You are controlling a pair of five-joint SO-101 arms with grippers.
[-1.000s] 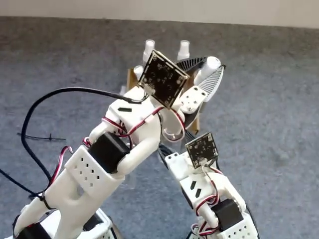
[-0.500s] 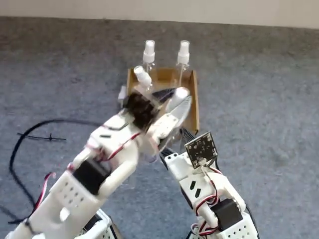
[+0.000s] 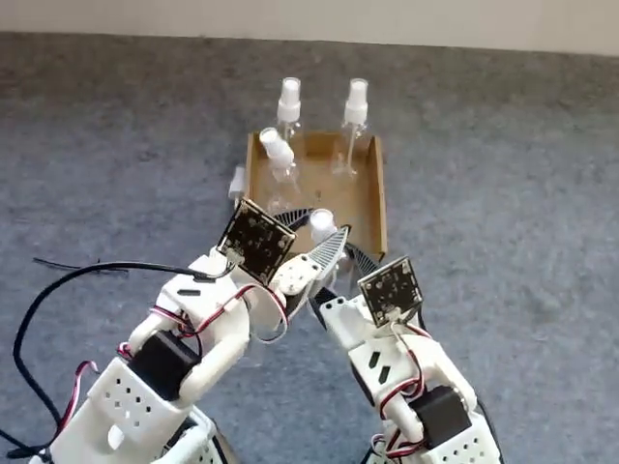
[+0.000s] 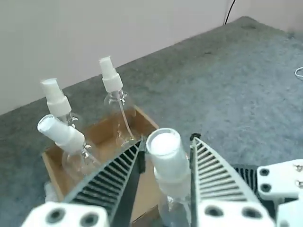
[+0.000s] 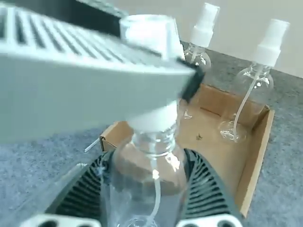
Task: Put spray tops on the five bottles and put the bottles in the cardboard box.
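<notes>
Noted: the left gripper (image 4: 166,142) is opening around the white spray top (image 4: 164,158), which apparently sits on the neck of a clear bottle (image 5: 139,189). The right gripper (image 5: 146,165) clamps that bottle's body, at the near end of the cardboard box (image 3: 377,203) (three capped bottles (image 3: 280,159) inside).

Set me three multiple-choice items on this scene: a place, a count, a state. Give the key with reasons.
1. The left gripper is opening around what? A the spray top of the held bottle. B the box wall. C the carpet.
2. How many capped bottles stand in the cardboard box? A one. B three. C five.
3. The right gripper is? A open. B shut on the held bottle. C shut on a loose top.
Key: 1 A, fingers flank the white top. 2 B, two upright, one tilted. 3 B, fingers clasp the clear body.
</notes>
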